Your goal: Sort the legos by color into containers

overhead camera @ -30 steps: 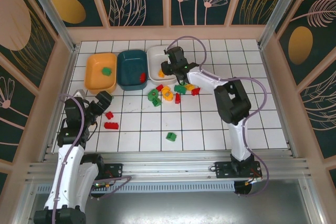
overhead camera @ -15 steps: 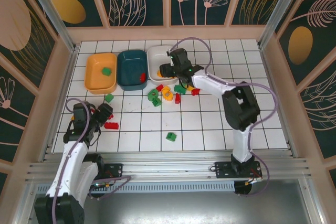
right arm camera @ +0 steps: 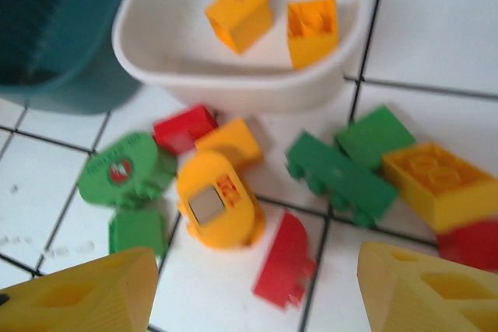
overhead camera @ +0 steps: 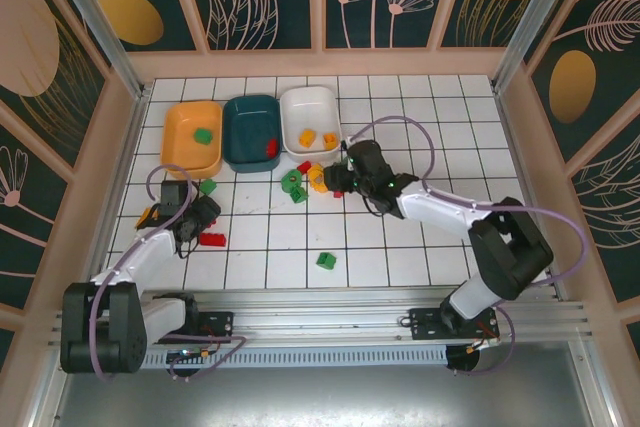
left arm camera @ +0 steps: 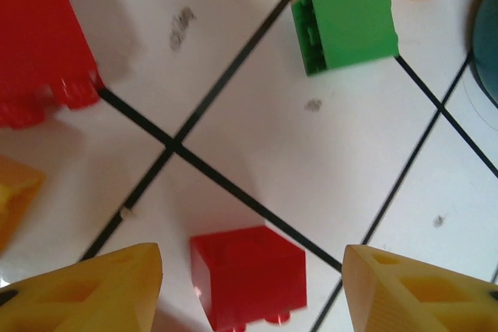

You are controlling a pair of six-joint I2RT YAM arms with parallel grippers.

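Observation:
My left gripper (left arm camera: 249, 289) is low over the tiles, jaws open on either side of a small red lego (left arm camera: 247, 274) with a gap on both sides. A long red lego (overhead camera: 211, 239) lies beside it and a green lego (left arm camera: 348, 26) further ahead. My right gripper (right arm camera: 257, 285) hangs open over the pile of legos (overhead camera: 312, 179), with a red curved piece (right arm camera: 284, 262) and an orange rounded piece (right arm camera: 218, 200) below it. The white container (overhead camera: 310, 105) holds two orange legos. The orange container (overhead camera: 180, 152) holds a green one, the teal container (overhead camera: 245, 152) a red one.
A lone green lego (overhead camera: 326, 260) lies on the tiles near the front middle. A green ring (right arm camera: 120, 172) sits at the pile's left edge. The three containers stand side by side at the back left, and walls ring the tiled table.
My right gripper let an orange lego go in the white container and drew back over the pile. My left gripper dropped around the small red lego, its jaws narrowing.

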